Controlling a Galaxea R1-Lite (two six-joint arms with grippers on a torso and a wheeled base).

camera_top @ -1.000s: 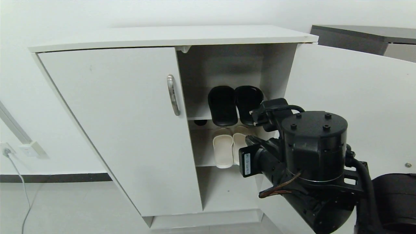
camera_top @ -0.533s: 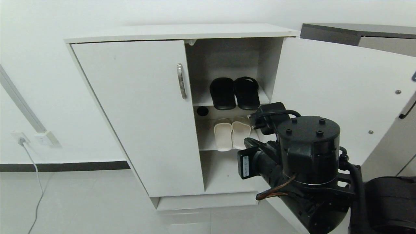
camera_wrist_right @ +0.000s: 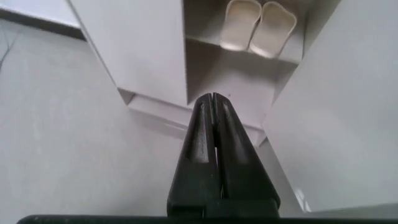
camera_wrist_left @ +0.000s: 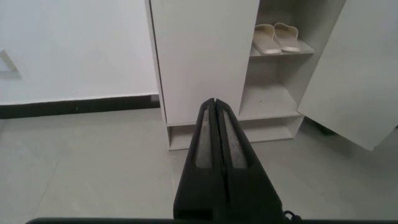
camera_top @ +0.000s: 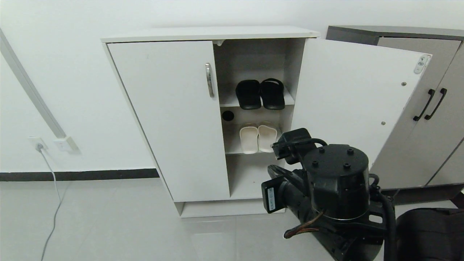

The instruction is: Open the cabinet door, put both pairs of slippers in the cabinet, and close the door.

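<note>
Sockets (camera_top: 37, 144) sit on the wall at far left. Next we see the cabinet (camera_top: 203, 34), its left door (camera_top: 166, 116) closed. Inside, the black slippers (camera_top: 260, 94) lie on the upper shelf and the white slippers (camera_top: 258, 137) on the shelf below. The right door (camera_top: 355, 98) stands wide open, with a grey cabinet (camera_top: 427, 145) beyond it. Our left tool (camera_wrist_left: 214, 102) is pressed closed and empty above the floor. Our right tool (camera_wrist_right: 212, 98) is the same, beside the open door.

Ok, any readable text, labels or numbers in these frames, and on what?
White label on the right arm: print too small to read.
Cabinet, black slippers, white slippers, wall socket: no text visible.
</note>
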